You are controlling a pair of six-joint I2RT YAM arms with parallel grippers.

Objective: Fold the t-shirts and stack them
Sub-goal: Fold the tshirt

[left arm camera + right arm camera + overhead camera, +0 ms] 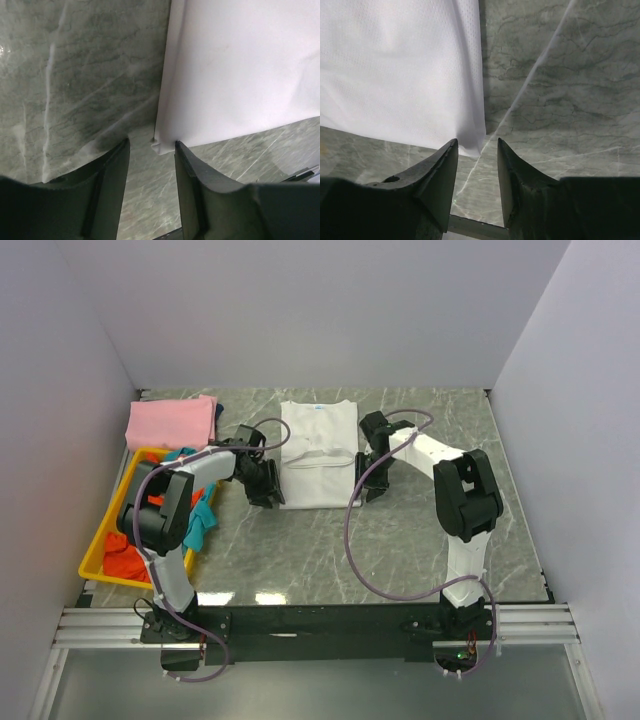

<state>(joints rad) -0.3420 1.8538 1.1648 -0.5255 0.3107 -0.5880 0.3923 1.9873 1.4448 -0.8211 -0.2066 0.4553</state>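
Note:
A white t-shirt (318,452) lies flat on the table's middle, neck label at the far end. My left gripper (272,496) is open at its near left corner; in the left wrist view the corner (161,145) sits between the fingertips of the left gripper (151,144). My right gripper (364,490) is open at the near right corner; in the right wrist view the right gripper (476,141) has the cloth (405,65) tip just ahead of its fingertips. A folded pink shirt (171,422) lies at the back left. Orange-red (125,555) and teal (201,520) shirts are in the tray.
A yellow plastic tray (92,558) stands at the left, beside the left arm. The table is grey marble (400,550). White walls close the sides and back. A black rail runs along the near edge.

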